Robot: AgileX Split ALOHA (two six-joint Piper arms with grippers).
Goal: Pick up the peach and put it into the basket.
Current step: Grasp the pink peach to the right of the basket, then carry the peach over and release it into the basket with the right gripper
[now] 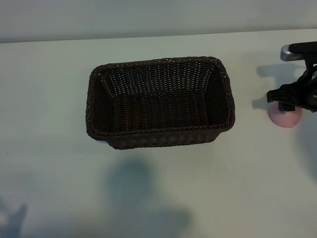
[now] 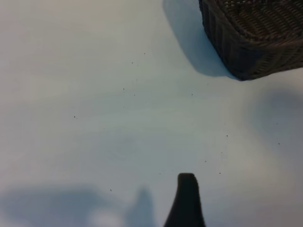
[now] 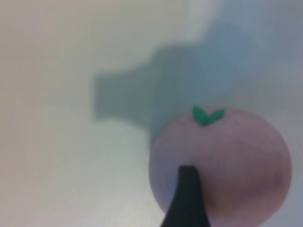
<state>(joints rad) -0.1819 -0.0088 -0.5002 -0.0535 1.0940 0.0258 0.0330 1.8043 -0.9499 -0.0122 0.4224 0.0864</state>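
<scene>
Right wrist view puts the peach (image 3: 227, 161) directly under the right gripper (image 3: 188, 198), jaws apart to straddle it; basket (image 1: 158, 101) lies aside, empty

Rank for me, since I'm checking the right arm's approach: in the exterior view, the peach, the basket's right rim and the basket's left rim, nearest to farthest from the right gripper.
1. peach, directly beneath the right gripper, at the table's right edge.
2. basket's right rim, mid-table.
3. basket's left rim, far side.
</scene>
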